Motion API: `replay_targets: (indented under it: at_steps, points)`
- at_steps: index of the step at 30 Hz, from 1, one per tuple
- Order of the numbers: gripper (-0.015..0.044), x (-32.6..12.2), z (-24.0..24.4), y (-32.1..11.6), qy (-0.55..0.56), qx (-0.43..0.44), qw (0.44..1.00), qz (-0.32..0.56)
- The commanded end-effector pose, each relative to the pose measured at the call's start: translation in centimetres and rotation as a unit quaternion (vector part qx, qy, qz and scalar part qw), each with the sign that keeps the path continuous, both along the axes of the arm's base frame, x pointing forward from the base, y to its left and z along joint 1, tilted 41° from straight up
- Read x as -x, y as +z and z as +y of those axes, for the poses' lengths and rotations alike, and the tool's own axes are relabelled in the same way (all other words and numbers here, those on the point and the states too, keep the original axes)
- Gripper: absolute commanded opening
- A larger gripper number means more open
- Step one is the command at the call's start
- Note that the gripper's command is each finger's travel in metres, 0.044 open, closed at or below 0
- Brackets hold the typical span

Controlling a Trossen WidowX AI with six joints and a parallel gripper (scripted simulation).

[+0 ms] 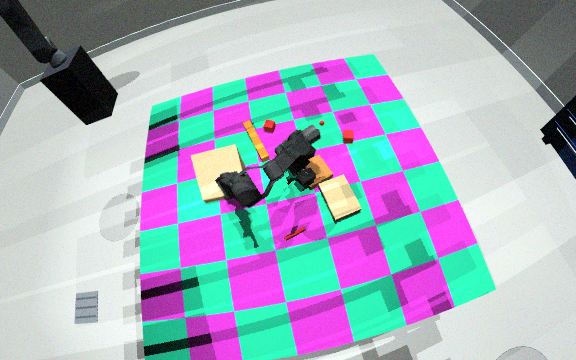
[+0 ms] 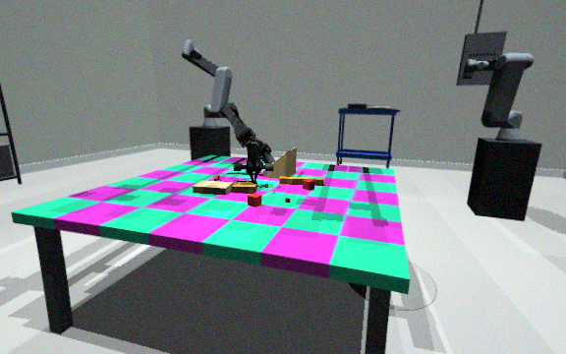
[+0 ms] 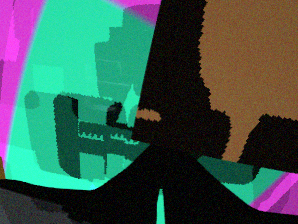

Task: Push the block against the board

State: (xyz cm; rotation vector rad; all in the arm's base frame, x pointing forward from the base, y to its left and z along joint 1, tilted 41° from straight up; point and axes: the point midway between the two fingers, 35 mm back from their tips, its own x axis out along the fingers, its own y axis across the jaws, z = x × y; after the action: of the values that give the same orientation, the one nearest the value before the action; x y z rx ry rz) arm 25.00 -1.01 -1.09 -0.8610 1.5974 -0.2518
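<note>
The orange-brown square block (image 1: 323, 169) (image 2: 244, 188) (image 3: 250, 55) lies flat on the checkered table. The pale wooden board (image 1: 340, 198) (image 2: 212, 188) lies beside it, with one end facing the block. They look very close; I cannot tell whether a whole side touches or whether edges are even. My gripper (image 1: 305, 179) (image 2: 254, 180) (image 3: 164, 143) is shut and empty, low at the block's side, near its corner. The arm partly covers the block in the top view. Dark shadow hides the contact in the wrist view.
A large pale wedge (image 1: 215, 165) (image 2: 285, 164) stands under and beside the arm. An orange bar (image 1: 255, 140) (image 2: 300, 181), red cubes (image 1: 269, 126) (image 1: 348, 136) and a tiny red ball (image 1: 321, 122) lie beyond the arm. A red stick (image 1: 295, 233) lies on the other side.
</note>
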Motion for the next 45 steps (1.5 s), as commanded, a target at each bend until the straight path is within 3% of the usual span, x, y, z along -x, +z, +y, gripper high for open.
replay_targets:
  at_steps: [1, 30, 45]
  points:
    - [0.0, -0.4, 0.0, -0.2, 0.001, 0.003, 1.0, 0.002]
    - [0.0, -2.6, 0.6, -0.5, 0.001, 0.002, 1.0, 0.001]
    - [0.0, -0.8, -0.1, -0.1, 0.001, 0.003, 1.0, 0.002]
